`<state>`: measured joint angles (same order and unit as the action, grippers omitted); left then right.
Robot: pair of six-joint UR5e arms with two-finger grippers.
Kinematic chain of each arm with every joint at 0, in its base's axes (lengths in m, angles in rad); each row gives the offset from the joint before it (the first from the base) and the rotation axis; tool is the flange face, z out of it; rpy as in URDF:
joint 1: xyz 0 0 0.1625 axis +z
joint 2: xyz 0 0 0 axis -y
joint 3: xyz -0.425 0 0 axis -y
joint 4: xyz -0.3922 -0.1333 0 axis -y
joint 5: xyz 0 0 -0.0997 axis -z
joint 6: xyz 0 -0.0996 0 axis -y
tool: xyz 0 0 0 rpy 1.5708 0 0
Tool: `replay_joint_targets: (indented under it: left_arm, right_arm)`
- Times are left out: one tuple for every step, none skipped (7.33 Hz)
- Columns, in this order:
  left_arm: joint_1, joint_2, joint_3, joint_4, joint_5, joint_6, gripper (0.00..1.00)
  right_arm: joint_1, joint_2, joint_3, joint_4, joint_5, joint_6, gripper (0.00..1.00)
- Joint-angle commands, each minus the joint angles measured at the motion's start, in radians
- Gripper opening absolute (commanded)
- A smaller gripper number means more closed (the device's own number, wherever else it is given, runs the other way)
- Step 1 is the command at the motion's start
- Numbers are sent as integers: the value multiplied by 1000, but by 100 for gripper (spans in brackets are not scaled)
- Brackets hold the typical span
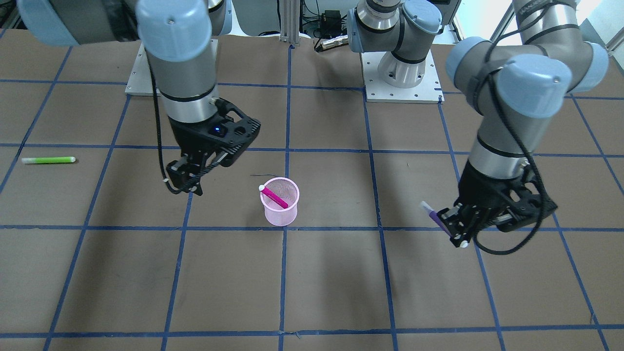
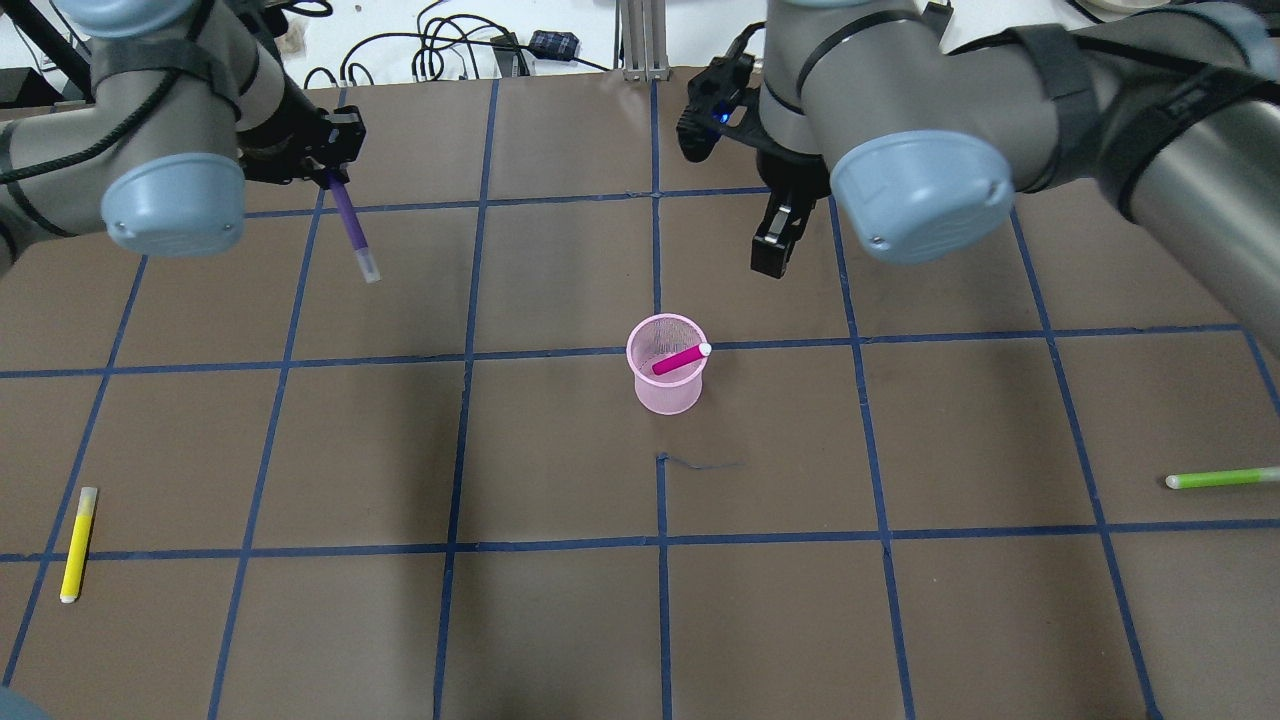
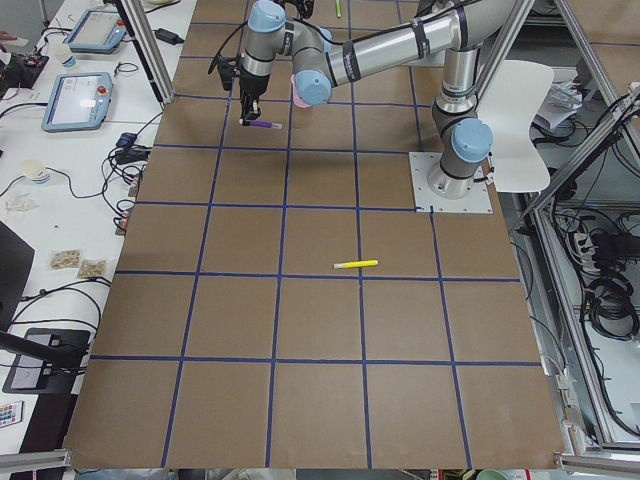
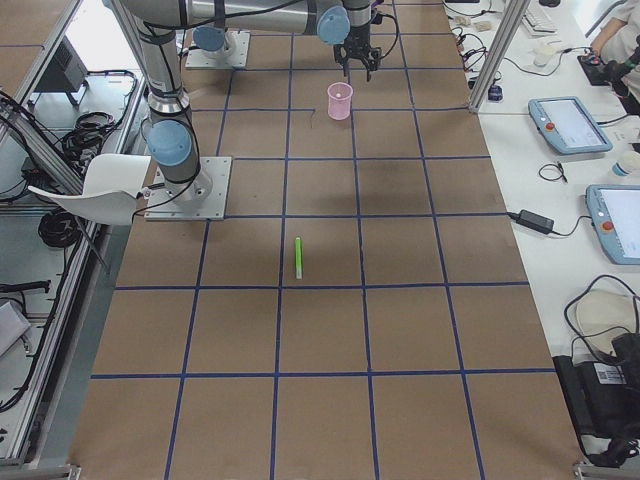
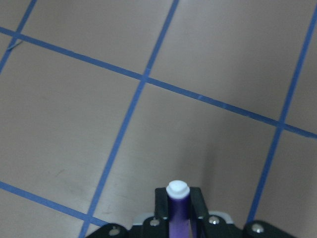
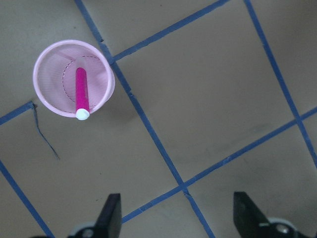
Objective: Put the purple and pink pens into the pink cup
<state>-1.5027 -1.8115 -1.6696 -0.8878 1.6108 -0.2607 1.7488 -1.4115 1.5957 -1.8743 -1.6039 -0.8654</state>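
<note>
Left claw [image 2: 335,175] grips the purple pen [image 2: 352,225] above the desk [image 2: 560,620]; right claw [image 6: 177,218] hangs wide apart, pink pen [image 2: 678,359] leaning inside the pink cup [image 2: 668,395].

pink pen [image 2: 680,359] leaning in pink cup [image 2: 668,395], purple pen [image 2: 350,222] seemingly aloft

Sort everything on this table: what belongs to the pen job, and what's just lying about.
For the job:
pink cup
pink pen, already in the cup
purple pen, held in the left hand

Lying about:
yellow pen
green pen
</note>
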Motion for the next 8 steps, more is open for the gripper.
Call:
replay_joint_targets:
  left_arm:
    - [-131, -2, -13, 61, 4, -169, 0]
    - [-196, -6, -15, 62, 35, -245, 0]
    - [-268, -20, -16, 69, 119, -293, 0]
    - [-333, -25, -16, 82, 157, -346, 0]
    - [-378, -29, -19, 82, 161, -424, 0]
    - [-410, -32, -25, 82, 185, -493, 0]
    - [-442, -32, -41, 93, 201, -503, 0]
    - [-471, -38, -61, 114, 218, -570, 0]
  right_arm:
    - [-103, -69, -6, 14, 45, 70, 84]
    - [-126, -73, -11, 14, 62, 121, 83]
    - [-141, -76, -19, 15, 108, 210, 84]
    - [-141, -81, -22, 15, 114, 318, 91]
    - [-140, -93, -20, 17, 114, 447, 98]
    - [-137, -110, -20, 21, 110, 595, 100]
    - [-134, -125, -22, 52, 98, 700, 100]
    - [-131, -136, -32, 94, 70, 754, 100]
